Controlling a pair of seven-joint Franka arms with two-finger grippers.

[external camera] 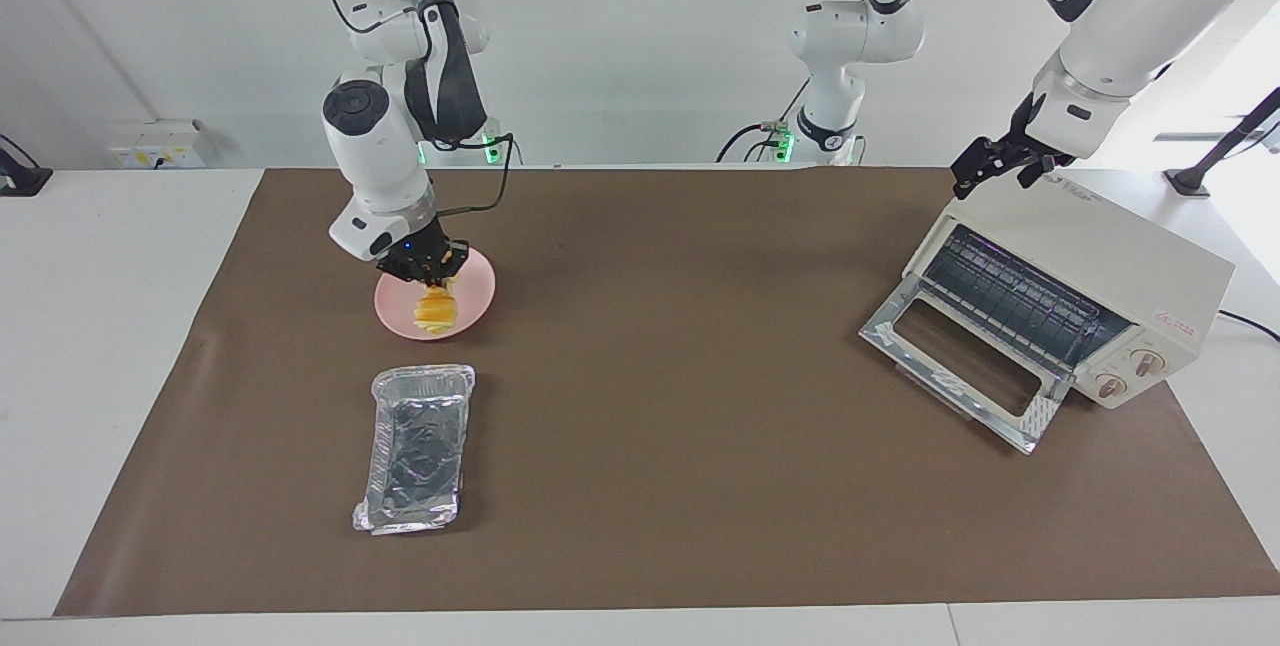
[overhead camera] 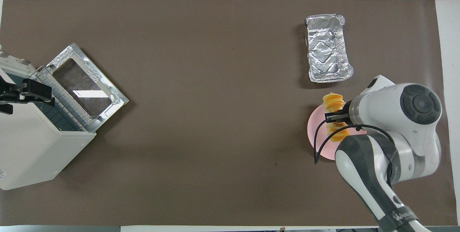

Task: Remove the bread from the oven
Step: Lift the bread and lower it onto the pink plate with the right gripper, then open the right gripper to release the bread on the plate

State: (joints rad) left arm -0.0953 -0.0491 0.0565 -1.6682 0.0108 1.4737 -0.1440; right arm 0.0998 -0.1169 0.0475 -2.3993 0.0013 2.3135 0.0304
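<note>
Right end effector point(external camera: 432, 276) clamped on the bread point(external camera: 435, 311), which it holds roughly level over the pink plate point(external camera: 475, 298). From the facing view, whether the loaf touches the plate cannot be told. From overhead, the bread point(overhead camera: 333, 102) pokes out past the plate's rim point(overhead camera: 313, 131) toward the foil tray.

Foil tray point(external camera: 418, 446) sits on the brown mat point(external camera: 680, 426), farther from the robots than the plate, at the right arm's end of the counter. Nothing in it; crinkled silver bottom shows.

Oven point(external camera: 1090, 296) stands at the left arm's end of the counter, set at an angle. Its glass door point(external camera: 965, 366) is dropped open onto the mat, wire rack point(external camera: 1010, 301) visible inside and bare.

Left end effector point(external camera: 1000, 166) waits over the oven's top, at the corner nearer the robots, fingers spread apart and gripping nothing.
</note>
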